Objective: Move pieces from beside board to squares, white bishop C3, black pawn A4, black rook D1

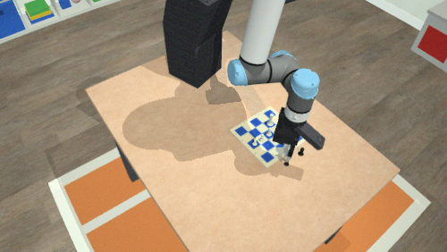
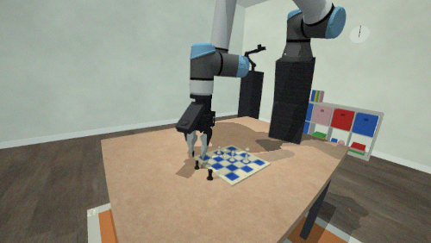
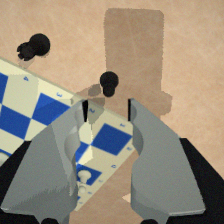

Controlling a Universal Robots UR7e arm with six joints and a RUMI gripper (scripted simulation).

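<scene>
My gripper [image 1: 287, 159] [image 2: 198, 157] [image 3: 107, 100] is partly open with nothing between its fingers, above the board's number edge. The black pawn [image 1: 286, 163] [image 2: 196, 165] [image 3: 109, 81] stands on the table just off the board [image 2: 233, 183] near number 2, slightly ahead of the fingertips in the wrist view. The black rook [image 1: 301, 152] [image 2: 209, 174] [image 3: 38, 46] stands on the table beside the number 4 edge. A white piece [image 1: 269, 133] [image 2: 233, 156] stands at the board's centre, around C3; its kind is too small to tell for certain. No white piece shows beside the board.
Other white pieces stand on the board: one [image 1: 255, 142] [image 3: 84, 176] around C1, a small one [image 1: 261, 138] near it, and one [image 1: 271, 120] [image 2: 246, 156] farther in. The right part of the board is hidden by the arm in the top view.
</scene>
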